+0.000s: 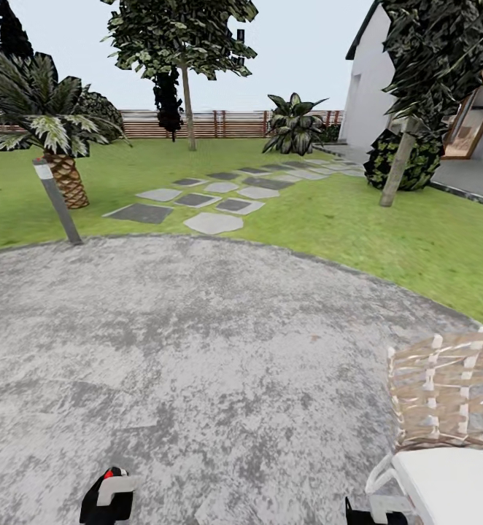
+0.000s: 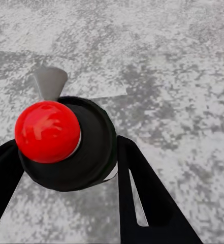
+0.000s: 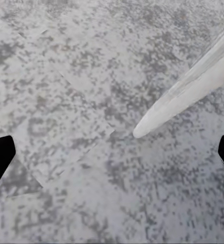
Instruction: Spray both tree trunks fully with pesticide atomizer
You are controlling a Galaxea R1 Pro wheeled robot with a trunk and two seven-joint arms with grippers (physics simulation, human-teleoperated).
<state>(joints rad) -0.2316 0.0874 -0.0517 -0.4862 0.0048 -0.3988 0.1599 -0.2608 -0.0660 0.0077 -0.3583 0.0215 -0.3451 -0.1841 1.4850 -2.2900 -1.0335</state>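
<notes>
Clamped between the left gripper's (image 2: pixel 66 168) black fingers, the pesticide atomizer (image 2: pixel 66 145) stands with its long axis toward the wrist camera, red top nearest. Right gripper (image 3: pixel 112 152) gapes wide, holding nothing. Grey concrete floor (image 1: pixel 198 350) below; lawn (image 1: pixel 358 219), fence (image 1: pixel 219 124), several trees (image 1: pixel 187 44) beyond.

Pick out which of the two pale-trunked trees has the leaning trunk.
The tree on the right, near the white house: its pale trunk tilts, rising toward the right. The other tree, far back by the wooden fence, stands straight.
</notes>
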